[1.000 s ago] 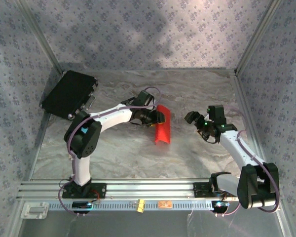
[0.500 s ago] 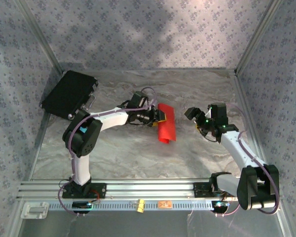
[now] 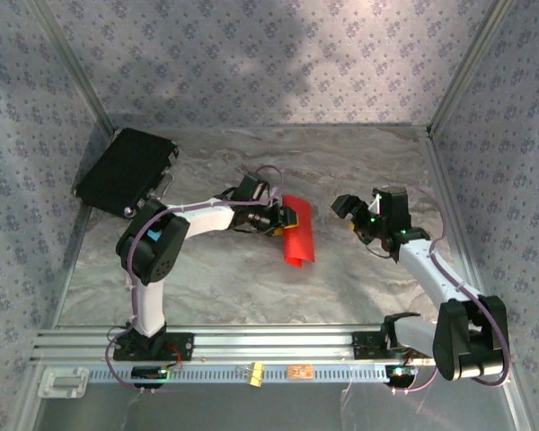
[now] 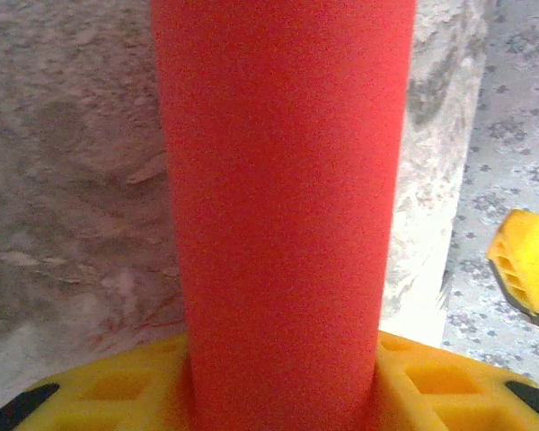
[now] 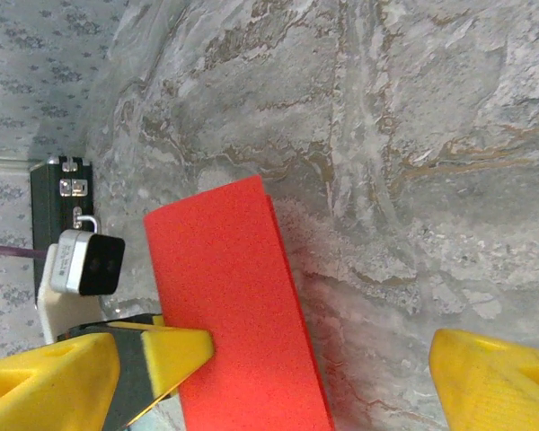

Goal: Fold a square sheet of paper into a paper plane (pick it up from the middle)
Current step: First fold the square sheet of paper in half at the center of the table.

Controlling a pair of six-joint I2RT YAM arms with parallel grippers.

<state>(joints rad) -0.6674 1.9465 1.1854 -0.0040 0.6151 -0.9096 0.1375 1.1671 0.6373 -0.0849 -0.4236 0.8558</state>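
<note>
The square sheet of paper [image 3: 297, 236] is bright red and doubled over into a long narrow strip. It hangs above the middle of the marble table. My left gripper [image 3: 288, 215] holds its left long side. In the left wrist view the paper [image 4: 283, 180] runs straight up from between the yellow fingers [image 4: 431, 382]. My right gripper [image 3: 352, 214] stands open a little to the right of the strip, apart from it. In the right wrist view the red paper [image 5: 234, 305] lies beside my left-hand yellow finger [image 5: 153, 355], with nothing between the fingers.
A black rectangular case [image 3: 126, 169] lies at the back left corner. The aluminium rail [image 3: 251, 346] with both arm bases runs along the near edge, with a tiny orange tag [image 3: 298, 371] in front of it. Patterned walls close in three sides.
My left wrist has turned and the red strip has swung slightly, staying in the grip. My right gripper has drifted left towards the strip.
</note>
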